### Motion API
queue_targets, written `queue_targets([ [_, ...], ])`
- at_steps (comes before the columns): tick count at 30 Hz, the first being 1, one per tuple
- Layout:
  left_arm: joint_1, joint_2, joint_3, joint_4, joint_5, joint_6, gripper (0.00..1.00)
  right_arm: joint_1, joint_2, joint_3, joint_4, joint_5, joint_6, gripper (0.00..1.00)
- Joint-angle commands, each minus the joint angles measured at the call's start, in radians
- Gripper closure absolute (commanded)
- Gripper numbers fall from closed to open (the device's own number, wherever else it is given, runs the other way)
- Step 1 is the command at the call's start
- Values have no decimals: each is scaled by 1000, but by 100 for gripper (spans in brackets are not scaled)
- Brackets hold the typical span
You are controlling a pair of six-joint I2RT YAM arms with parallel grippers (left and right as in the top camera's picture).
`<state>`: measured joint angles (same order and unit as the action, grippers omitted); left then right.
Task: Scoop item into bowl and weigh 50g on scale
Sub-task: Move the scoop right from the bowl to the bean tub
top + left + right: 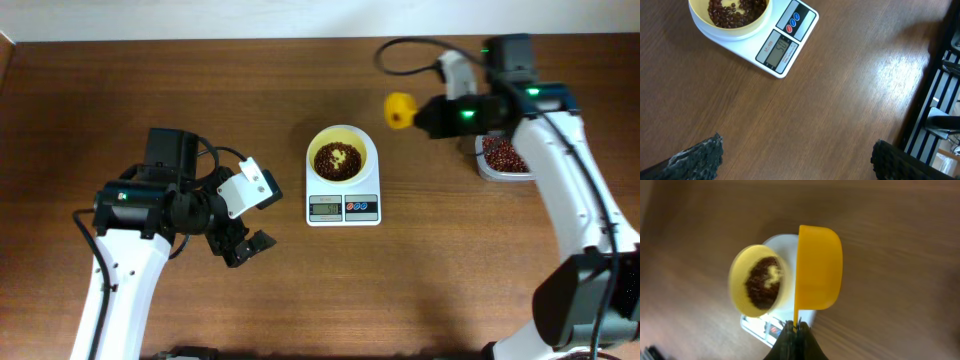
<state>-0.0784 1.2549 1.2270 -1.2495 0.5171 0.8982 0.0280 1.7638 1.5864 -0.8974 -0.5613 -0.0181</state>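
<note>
Right fingers [788, 341] clamped on handle of scoop [399, 110], poised in air between tub [505, 157] and bowl [342, 158]; scoop load not visible. Bowl sits on scale [343, 208], beans [338, 160] covering most of its floor. Left fingers [704, 156] spread wide, empty, above bench [150, 90]. Likely step: fine top-up. Read display first. Add few beans only, tipping slowly over bowl centre, never touching rim.

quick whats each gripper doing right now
left gripper: open, holding nothing
right gripper: shut on the handle of the yellow scoop
</note>
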Motion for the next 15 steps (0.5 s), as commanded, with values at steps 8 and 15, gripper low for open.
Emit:
queue_targets([
  [8,-4,-4,13,-1,18,16,1,-349,-84,23,-144,438,-11,96],
  [15,-4,-4,13,-1,18,16,1,-295,-84,23,-182,627,-56,96],
])
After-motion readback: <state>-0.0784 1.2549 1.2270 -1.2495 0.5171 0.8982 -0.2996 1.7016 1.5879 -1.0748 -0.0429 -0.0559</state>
